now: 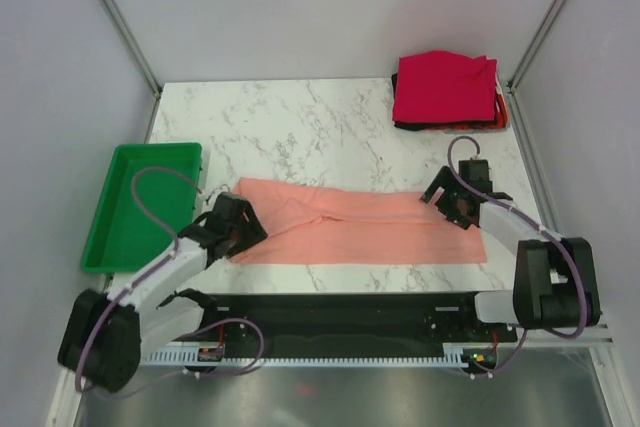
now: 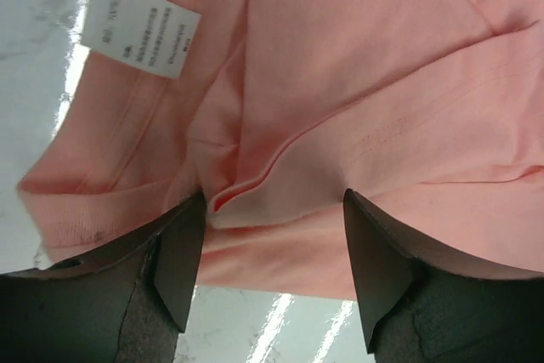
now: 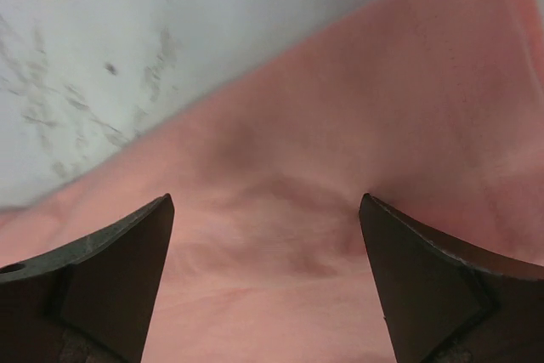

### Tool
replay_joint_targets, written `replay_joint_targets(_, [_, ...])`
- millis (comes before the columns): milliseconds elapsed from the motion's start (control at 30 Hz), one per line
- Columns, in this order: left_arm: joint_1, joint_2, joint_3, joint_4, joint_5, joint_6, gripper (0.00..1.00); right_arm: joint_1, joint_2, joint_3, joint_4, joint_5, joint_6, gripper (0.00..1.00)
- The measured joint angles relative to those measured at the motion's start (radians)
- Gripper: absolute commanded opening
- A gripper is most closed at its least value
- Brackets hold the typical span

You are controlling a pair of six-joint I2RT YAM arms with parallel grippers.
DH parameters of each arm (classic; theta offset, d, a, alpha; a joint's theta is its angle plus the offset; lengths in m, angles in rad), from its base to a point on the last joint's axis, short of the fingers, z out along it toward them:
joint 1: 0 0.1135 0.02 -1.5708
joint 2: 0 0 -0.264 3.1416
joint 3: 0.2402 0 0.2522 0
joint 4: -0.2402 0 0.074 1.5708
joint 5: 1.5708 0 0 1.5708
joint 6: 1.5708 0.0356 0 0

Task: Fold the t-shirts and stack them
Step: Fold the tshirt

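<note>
A salmon-pink t-shirt (image 1: pixel 360 222) lies folded into a long strip across the front of the marble table. My left gripper (image 1: pixel 240 227) is partly closed at the strip's left end, its jaws astride the folded edge (image 2: pixel 272 210), and a white label (image 2: pixel 140 25) shows there. My right gripper (image 1: pixel 455 209) is open over the strip's right end, jaws spread above the pink cloth (image 3: pixel 272 244). A stack of folded shirts, crimson red (image 1: pixel 443 87) on top with black and orange-red edges below, sits at the back right.
A green plastic tray (image 1: pixel 140 207) stands at the left edge of the table. White enclosure walls surround the table. Bare marble (image 1: pixel 300 127) lies behind the pink shirt.
</note>
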Motion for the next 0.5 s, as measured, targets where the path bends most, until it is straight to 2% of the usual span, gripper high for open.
replay_joint_targets(67, [-0.050, 0.148, 0.053, 0.018, -0.014, 0.000, 0.73, 0.036, 0.044, -0.022, 0.019, 0.008, 0.009, 0.98])
replay_joint_targets(167, [-0.062, 0.335, 0.171, 0.050, -0.029, 0.000, 0.73, 0.106, 0.048, -0.043, 0.089, 0.028, 0.032, 0.98])
replay_joint_targets(267, [-0.063, 0.539, 0.337, 0.047, -0.063, 0.001, 0.73, 0.230, 0.040, -0.077, 0.163, 0.044, 0.098, 0.98])
replay_joint_targets(400, [-0.034, 0.784, 0.600, 0.013, -0.095, 0.016, 0.73, 0.548, 0.012, -0.134, 0.254, 0.072, 0.298, 0.98])
replay_joint_targets(500, [0.021, 1.019, 0.910, -0.050, -0.091, 0.050, 0.75, 0.857, 0.009, -0.142, 0.263, 0.086, 0.480, 0.98])
